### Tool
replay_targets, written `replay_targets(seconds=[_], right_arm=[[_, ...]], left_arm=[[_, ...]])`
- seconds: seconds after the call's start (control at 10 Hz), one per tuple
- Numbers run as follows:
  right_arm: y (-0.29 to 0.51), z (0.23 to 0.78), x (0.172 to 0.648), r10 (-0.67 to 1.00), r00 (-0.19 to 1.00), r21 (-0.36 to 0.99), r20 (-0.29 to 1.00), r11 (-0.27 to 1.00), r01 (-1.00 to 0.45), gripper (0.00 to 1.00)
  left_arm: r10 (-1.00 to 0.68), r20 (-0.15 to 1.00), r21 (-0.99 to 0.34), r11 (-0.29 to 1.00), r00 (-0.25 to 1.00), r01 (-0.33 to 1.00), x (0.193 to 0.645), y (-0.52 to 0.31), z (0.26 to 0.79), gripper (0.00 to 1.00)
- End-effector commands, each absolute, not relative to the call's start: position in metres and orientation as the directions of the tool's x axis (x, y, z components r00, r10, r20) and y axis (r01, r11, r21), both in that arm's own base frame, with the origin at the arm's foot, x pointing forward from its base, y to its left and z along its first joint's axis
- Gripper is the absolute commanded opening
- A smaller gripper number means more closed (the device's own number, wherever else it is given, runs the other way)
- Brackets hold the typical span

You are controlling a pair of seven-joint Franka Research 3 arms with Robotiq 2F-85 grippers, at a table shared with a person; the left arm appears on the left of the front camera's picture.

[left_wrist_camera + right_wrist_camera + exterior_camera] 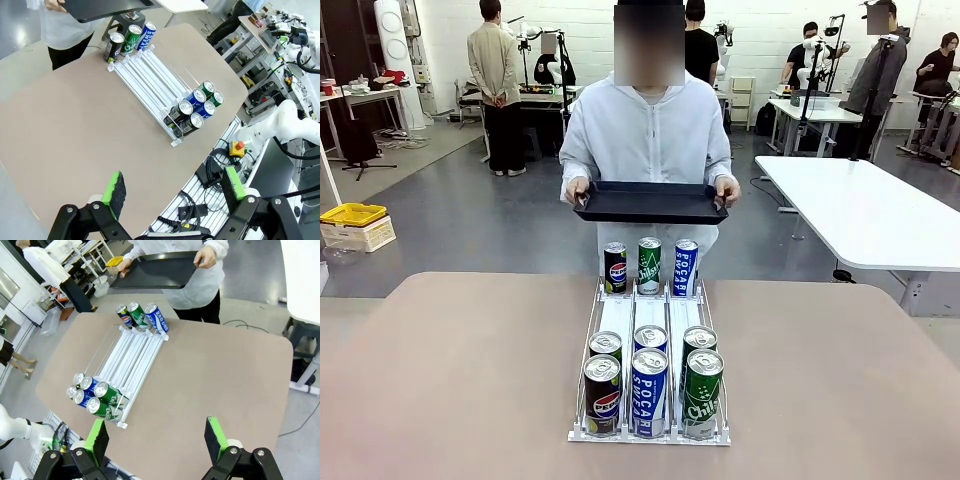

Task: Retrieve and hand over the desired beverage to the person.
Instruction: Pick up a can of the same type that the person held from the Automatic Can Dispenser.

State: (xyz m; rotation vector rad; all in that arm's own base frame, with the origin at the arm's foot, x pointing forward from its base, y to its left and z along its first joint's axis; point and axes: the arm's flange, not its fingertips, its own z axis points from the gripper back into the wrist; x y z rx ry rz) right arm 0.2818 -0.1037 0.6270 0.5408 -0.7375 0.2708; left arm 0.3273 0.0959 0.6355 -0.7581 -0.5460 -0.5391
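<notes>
Well beyond both spread jaws, cans [106, 392] stand in the rack [132, 354].

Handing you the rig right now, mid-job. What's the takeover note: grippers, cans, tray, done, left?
Open and empty, raised clear of the cans: left gripper, right gripper.
At the rack's near end stand six cans, at its far end three cans.
The person holds a black tray, seemingly empty, in both hands beyond the table's far edge.
Done: nothing picked. Left: grasp the wanted can and hand it over; which one is wanted isn't shown.
</notes>
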Motion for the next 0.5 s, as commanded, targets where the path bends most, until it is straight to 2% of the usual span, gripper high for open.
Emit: replay_targets(seconds=[0.0, 0.4], right_arm=[[-0.1028, 0.6258, 0.2815, 0.054, 0.705, 0.377, 0.707, 0.815, -0.441, 1.0], [-0.1028, 0.6258, 0.2815, 0.054, 0.705, 0.377, 0.707, 0.815, -0.441, 1.0]], left_arm=[[-0.259, 0.647, -0.48, 0.592, 0.717, 0.647, 0.3277, 0.097, 0.6362, 1.0], [-0.259, 0.647, -0.48, 0.592, 0.717, 0.647, 0.3277, 0.097, 0.6362, 1.0]])
